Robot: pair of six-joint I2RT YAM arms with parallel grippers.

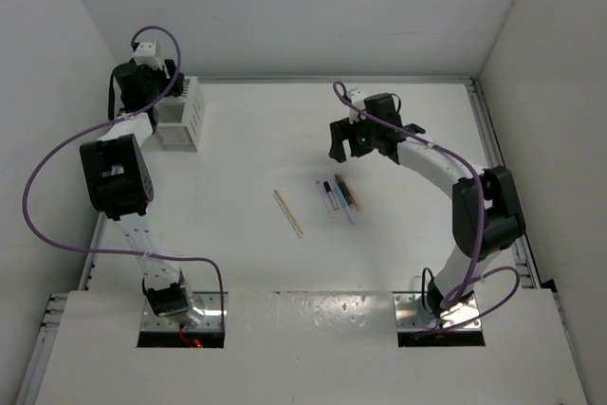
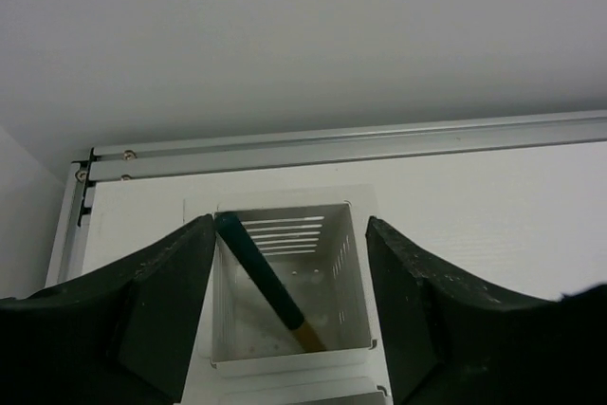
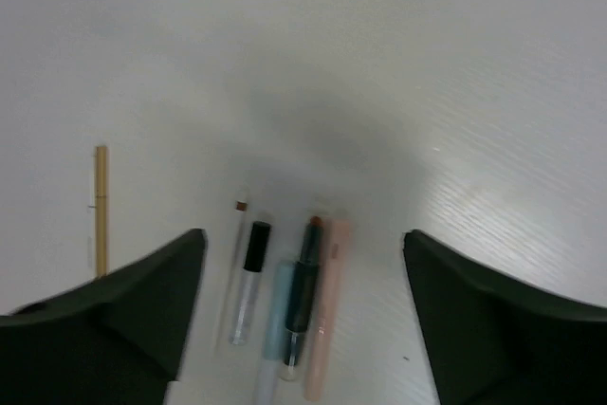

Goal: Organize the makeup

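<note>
Left gripper (image 2: pixel 289 239) jaws spread, holding nothing, over white slatted box (image 2: pixel 353 277) at the table's 10 o'clock. Dark teal pencil (image 2: pixel 266 277) leans inside one compartment. Right gripper (image 3: pixel 303 239) spread and empty above the mid-table cluster: black-capped clear tube (image 3: pixel 248 282), pale blue stick (image 3: pixel 278 315), black stick (image 3: pixel 302 296), peach stick (image 3: pixel 325 310), side by side. Tan wooden stick (image 3: pixel 101 206) lies apart at the cluster's 9 o'clock.
</note>
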